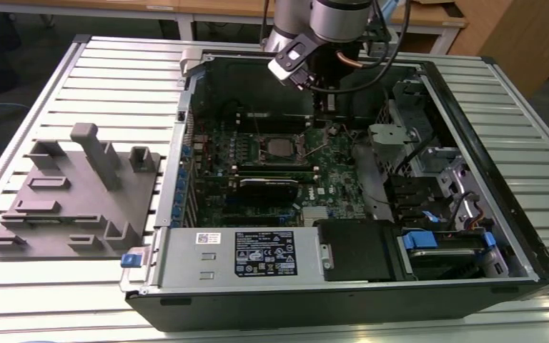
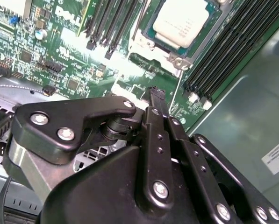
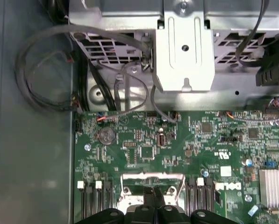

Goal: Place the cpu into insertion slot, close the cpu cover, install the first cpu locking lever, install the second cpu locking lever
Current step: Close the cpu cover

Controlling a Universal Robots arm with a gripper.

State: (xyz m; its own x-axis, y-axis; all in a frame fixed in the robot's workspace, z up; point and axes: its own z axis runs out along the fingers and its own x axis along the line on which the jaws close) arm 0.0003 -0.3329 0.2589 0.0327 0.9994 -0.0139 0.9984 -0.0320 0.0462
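The cpu [image 2: 181, 21], a small square chip with a dull silver top, lies in the insertion slot [image 1: 279, 148] on the green board inside the open computer case. A silvery metal frame [image 2: 178, 60] edges the slot, seen in the first wrist view as a bright bracket [image 3: 153, 176]. Whether this cpu cover lies flat I cannot tell. My gripper [image 2: 157, 95] hangs above the board just beside the slot, black fingers pressed together and holding nothing. In the exterior view my gripper [image 1: 327, 96] is over the far part of the case. Its tips [image 3: 153, 193] hang in the air, clear of the slot.
Black memory slots [image 2: 223, 51] flank the socket. A metal drive cage [image 3: 183, 51] and loose cables [image 3: 41, 79] lie beyond the board, with a finned heatsink [image 3: 272, 186] beside it. The case walls [image 1: 503, 164] ring the board. A grey fixture [image 1: 74, 193] stands at the exterior view's left.
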